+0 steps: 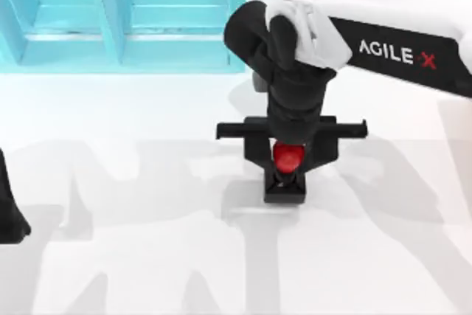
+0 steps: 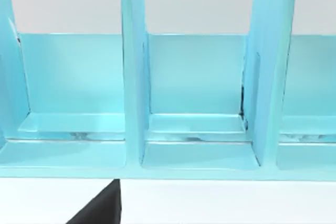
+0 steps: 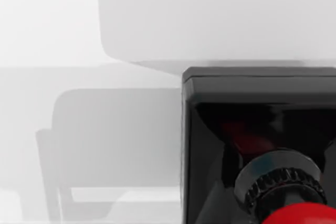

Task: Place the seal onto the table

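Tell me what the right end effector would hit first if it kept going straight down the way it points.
Probably the white matte table. The right end effector points downward, closed on the red-knobbed seal with the black square base; that base would likely touch the table first. How much gap remains is unclear.

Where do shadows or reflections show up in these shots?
Top view: soft grey arm shadows spread across the table around the seal. Right wrist view: blurred shadows on the white surface, a red reflection on the seal's glossy black base.
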{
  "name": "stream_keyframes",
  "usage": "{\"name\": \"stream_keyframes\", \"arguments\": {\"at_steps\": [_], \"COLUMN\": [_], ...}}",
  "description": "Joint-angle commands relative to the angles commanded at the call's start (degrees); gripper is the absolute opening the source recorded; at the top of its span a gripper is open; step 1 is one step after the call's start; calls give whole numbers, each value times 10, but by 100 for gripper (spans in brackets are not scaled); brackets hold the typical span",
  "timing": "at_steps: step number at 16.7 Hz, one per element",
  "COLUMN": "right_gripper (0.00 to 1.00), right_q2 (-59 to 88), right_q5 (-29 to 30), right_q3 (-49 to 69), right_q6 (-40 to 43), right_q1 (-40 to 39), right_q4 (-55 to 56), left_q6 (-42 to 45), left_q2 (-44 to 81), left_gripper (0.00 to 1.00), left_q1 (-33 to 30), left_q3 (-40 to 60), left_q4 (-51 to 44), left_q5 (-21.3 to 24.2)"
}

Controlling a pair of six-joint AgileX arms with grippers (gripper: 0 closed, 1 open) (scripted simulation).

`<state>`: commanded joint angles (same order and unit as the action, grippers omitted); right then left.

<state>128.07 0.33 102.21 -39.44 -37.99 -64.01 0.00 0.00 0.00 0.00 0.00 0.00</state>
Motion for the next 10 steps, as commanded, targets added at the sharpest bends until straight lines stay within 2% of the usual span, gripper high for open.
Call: {"name": "stream_keyframes", "arguments": {"at_steps": [8,10], "right_gripper": [98,100], "right_q2": [0,0], "right_q5": [0,0], "right_q3": [0,0], "right_q6": [0,0], "right_q1": [0,0], "right_q4": [0,0], "left_q6": [0,0], "left_q2": [0,0], "left_gripper": [100,100], "left_q1": [0,0], "left_q3": [0,0], "left_q4": [0,0], "left_q5": [0,0]}}
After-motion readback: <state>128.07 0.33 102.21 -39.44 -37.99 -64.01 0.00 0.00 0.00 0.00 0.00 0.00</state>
